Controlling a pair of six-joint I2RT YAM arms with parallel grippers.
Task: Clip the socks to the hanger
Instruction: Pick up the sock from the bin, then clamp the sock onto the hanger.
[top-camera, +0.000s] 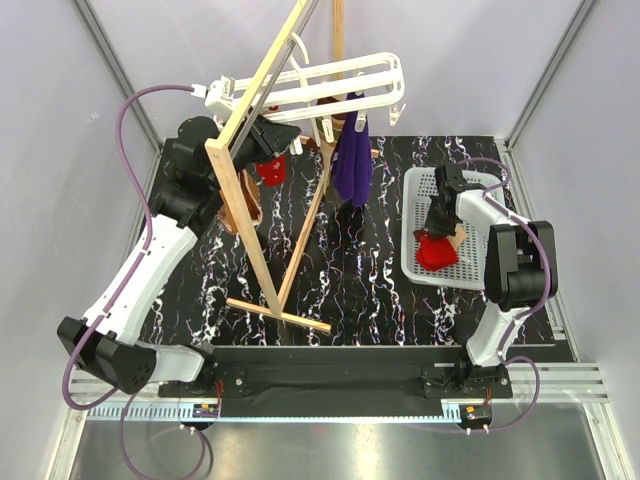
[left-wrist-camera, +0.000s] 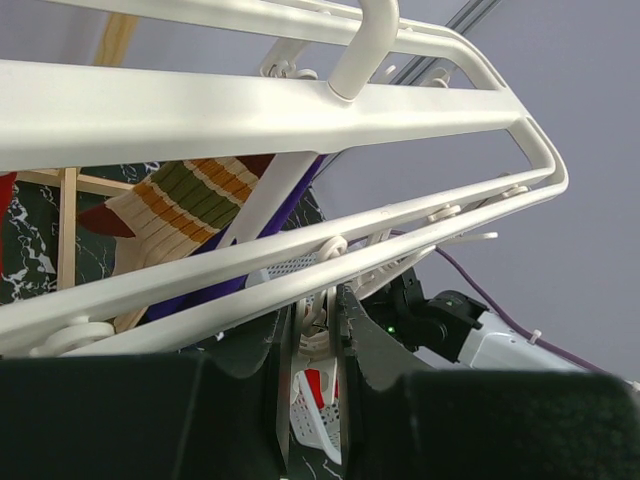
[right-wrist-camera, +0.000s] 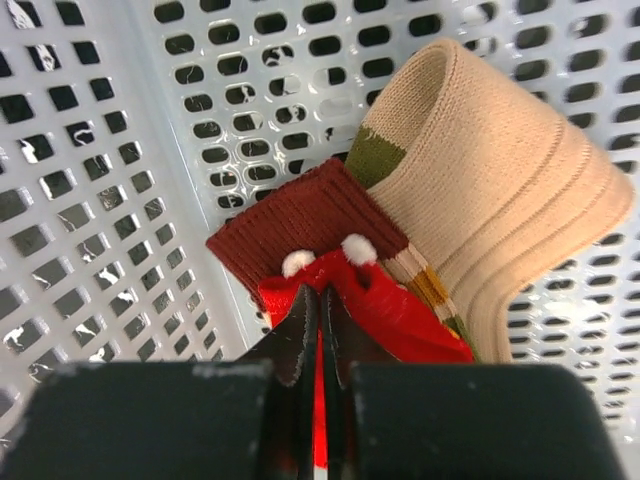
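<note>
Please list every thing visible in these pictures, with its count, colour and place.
hanger: one, white, atop the stand
stand: one, pale wood, table centre-left
purple sock: one, hanging from hanger
striped sock: one, tan-brown, hanging under hanger
red item: one, hanging near left arm
basket: one, white, table right
red sock: one, in basket
tan sock: one, in basket, touching red sock
table: one, black marbled
left fingers: black, around a white peg
right fingers: black, shut on red sock

Left arm (top-camera: 135, 285) raised, left claw (left-wrist-camera: 316, 312) pinching peg (left-wrist-camera: 318, 338); right arm (top-camera: 503, 262) lowered, right claw (right-wrist-camera: 320, 292) clamping red sock (right-wrist-camera: 400, 318).
</note>
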